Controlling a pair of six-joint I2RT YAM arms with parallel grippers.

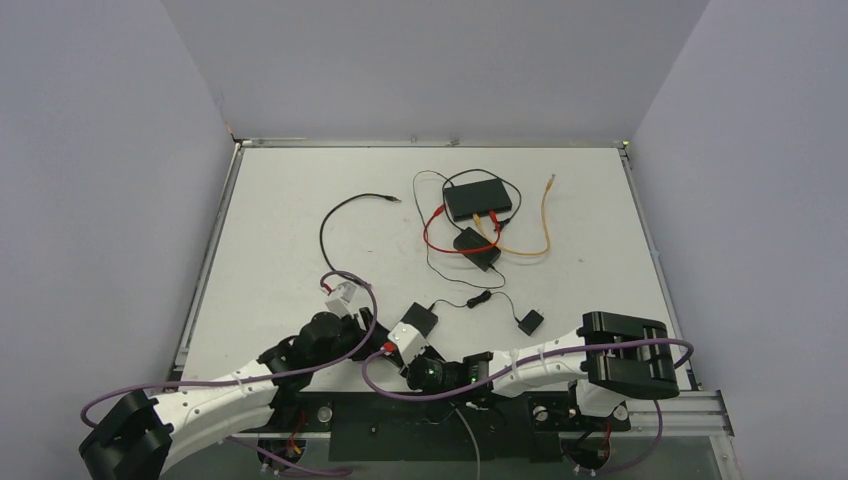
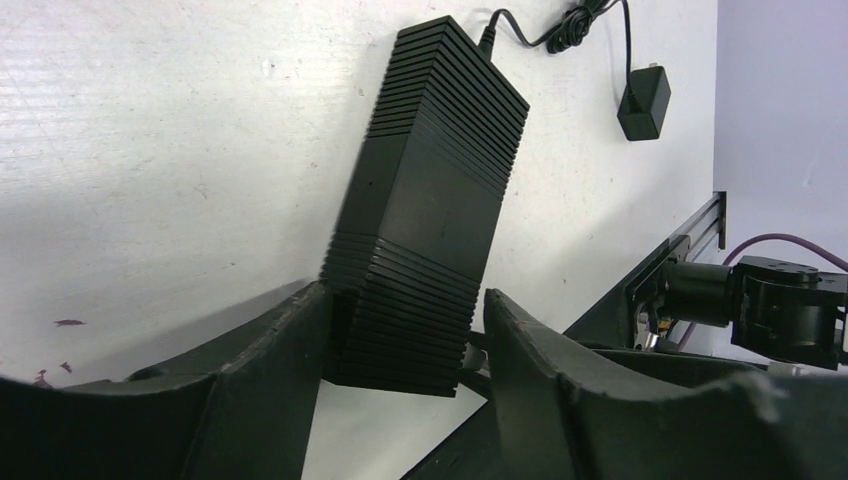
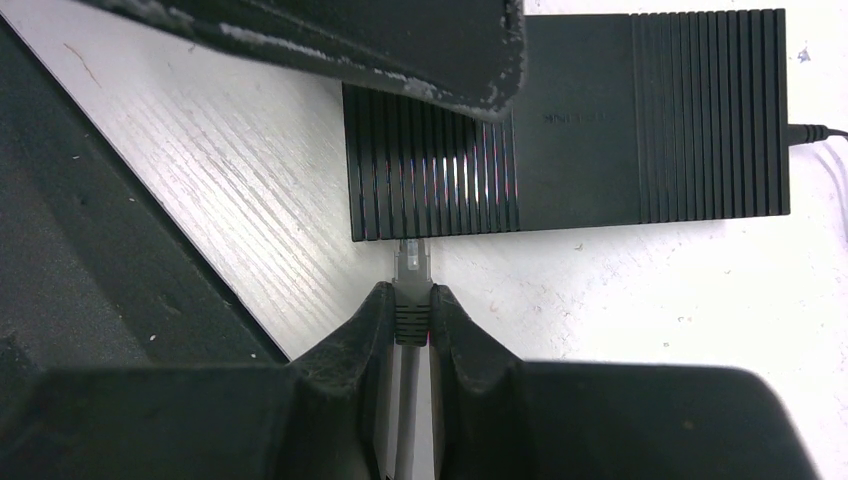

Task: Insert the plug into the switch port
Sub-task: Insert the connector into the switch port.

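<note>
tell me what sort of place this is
Likely a robot lab test cell: a white table boxed in by plain purple walls, with network switches and loose cables laid out.

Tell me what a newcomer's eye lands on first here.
In the right wrist view, the right gripper pinches a grey plug, its clear tip aimed at a ribbed black box. The left gripper straddles that box near the front of the table. Farther back, orange, red and black cables tangle around a flat black box.

Black box [image 1: 420,319] near the table's [image 1: 280,200] front edge, cables [image 1: 487,228] beyond.
</note>
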